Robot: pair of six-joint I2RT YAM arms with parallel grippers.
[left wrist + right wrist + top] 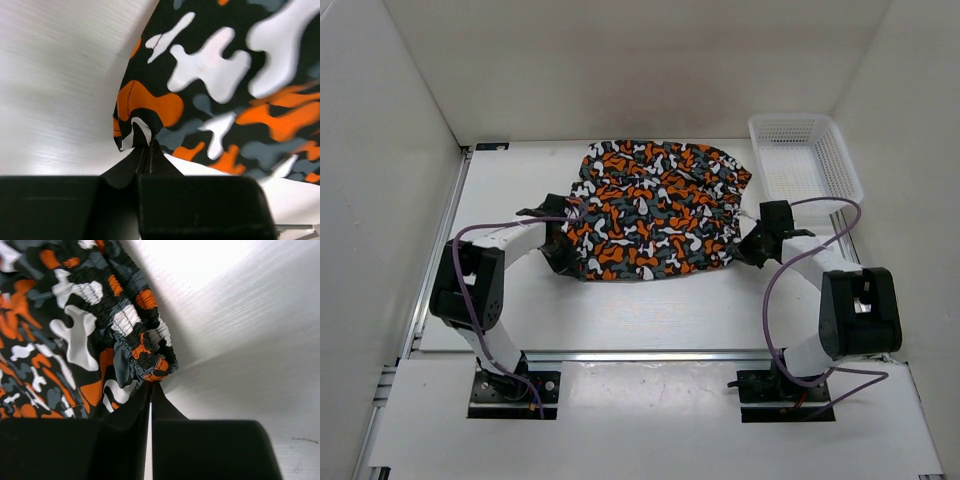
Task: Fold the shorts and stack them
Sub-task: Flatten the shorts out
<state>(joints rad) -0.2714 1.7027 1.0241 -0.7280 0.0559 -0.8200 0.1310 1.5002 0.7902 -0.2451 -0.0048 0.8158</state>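
The shorts (655, 208), in orange, black, grey and white camouflage print, lie spread on the white table between the two arms. My left gripper (570, 250) is at their near left corner and is shut on that corner (131, 131), the fabric pinched between the black fingertips. My right gripper (748, 243) is at their near right side, shut on the gathered elastic waistband (150, 365). In both wrist views the cloth (75, 335) rises from the fingertips and hangs slightly off the table.
A white mesh basket (807, 160) stands at the back right, just right of the shorts. White walls close in the table (620, 310) on the left, back and right. Purple cables loop from both arms.
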